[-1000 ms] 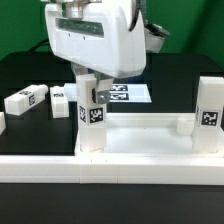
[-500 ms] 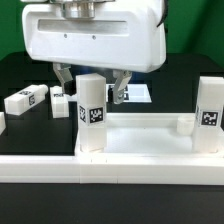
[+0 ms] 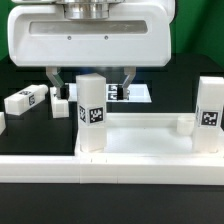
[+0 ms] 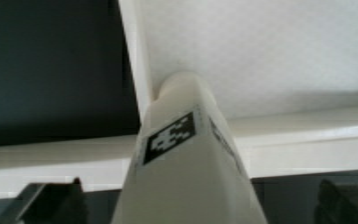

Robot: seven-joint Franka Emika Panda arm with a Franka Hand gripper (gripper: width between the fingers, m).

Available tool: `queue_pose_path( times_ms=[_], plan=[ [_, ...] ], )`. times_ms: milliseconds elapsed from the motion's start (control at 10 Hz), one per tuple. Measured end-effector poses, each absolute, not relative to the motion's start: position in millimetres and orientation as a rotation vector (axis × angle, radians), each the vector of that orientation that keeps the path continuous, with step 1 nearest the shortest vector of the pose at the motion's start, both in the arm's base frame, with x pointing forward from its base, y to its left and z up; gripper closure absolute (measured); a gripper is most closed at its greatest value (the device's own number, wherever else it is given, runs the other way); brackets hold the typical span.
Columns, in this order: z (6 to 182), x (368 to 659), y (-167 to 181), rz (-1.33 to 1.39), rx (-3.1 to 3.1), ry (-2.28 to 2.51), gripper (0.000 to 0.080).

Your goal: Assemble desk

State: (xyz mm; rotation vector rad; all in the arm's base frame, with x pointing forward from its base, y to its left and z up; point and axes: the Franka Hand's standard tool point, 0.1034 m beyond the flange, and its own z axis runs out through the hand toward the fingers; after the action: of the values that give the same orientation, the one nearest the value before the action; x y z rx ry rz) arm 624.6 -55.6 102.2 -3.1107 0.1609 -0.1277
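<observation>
The white desk top point(image 3: 150, 124) lies on the table with two white square legs standing in its corner sockets. The left leg point(image 3: 92, 112) and the right leg point(image 3: 210, 116) each carry a black-and-white tag. My gripper point(image 3: 92, 84) is open and hangs over the left leg. Its dark fingers point(image 3: 56, 86) stand on either side of the leg's upper part, apart from it. In the wrist view the leg point(image 4: 190, 150) rises between the two fingers point(image 4: 51, 200), with the desk top point(image 4: 265, 60) beneath it.
Two loose white legs point(image 3: 25, 99) point(image 3: 62, 103) lie on the black table at the exterior view's left. The marker board point(image 3: 136, 93) lies behind the gripper. A long white border rail point(image 3: 110, 168) runs along the front.
The gripper has turned above the left leg and opened. Its fingers now straddle the leg.
</observation>
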Motion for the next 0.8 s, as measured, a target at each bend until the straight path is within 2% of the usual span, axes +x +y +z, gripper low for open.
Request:
queue_pose_path(
  times_ms=[500,700,800],
  plan=[
    [102.4,624.2,-59.5,-0.117,-3.123,-0.490,0.0151],
    [102.0,624.0,-60.0,-0.115,-3.116,-0.539,0.0151],
    [102.0,623.9,-60.1,-0.115,-3.116,-0.539,0.0273]
  ],
)
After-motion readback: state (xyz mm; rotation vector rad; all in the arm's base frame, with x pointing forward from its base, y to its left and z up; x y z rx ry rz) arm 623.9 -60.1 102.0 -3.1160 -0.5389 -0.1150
